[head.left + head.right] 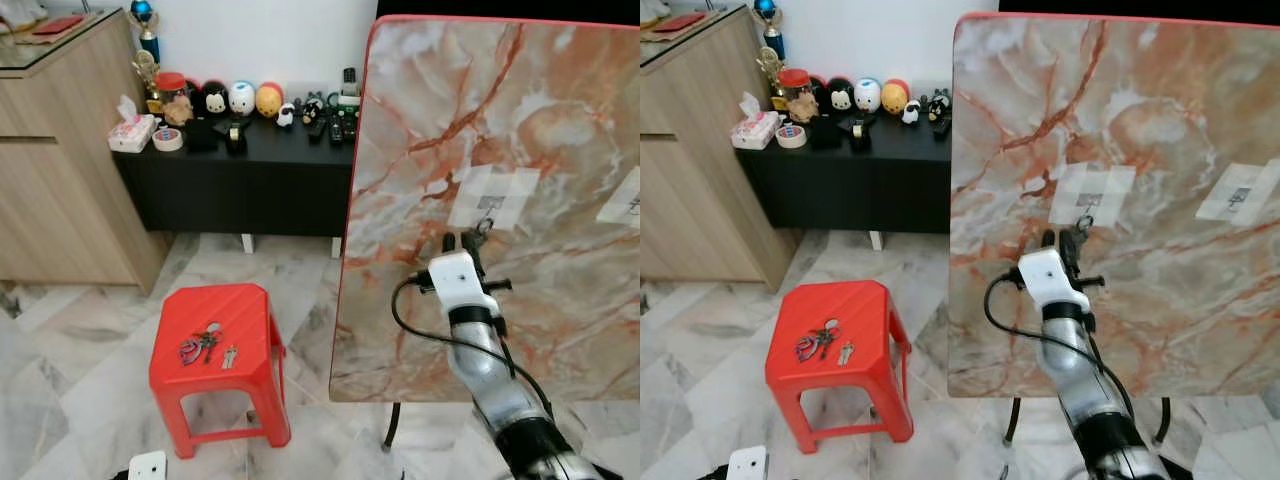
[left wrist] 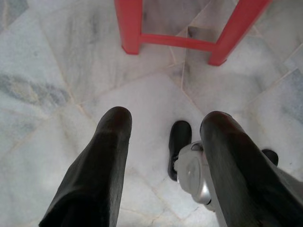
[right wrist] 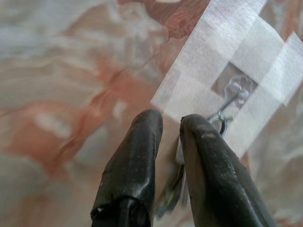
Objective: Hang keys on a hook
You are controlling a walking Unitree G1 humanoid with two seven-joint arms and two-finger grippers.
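With our right gripper [image 3: 171, 124] no longer clamped on the keys [image 3: 176, 187], their ring [image 3: 220, 122] touching the taped hook [image 3: 235, 92] on the marble board [image 1: 560, 120], we judged backing away came next.

Right claw [image 3: 171, 120] raised, fingers nearly closed; left claw [image 2: 163, 125] hangs spread.
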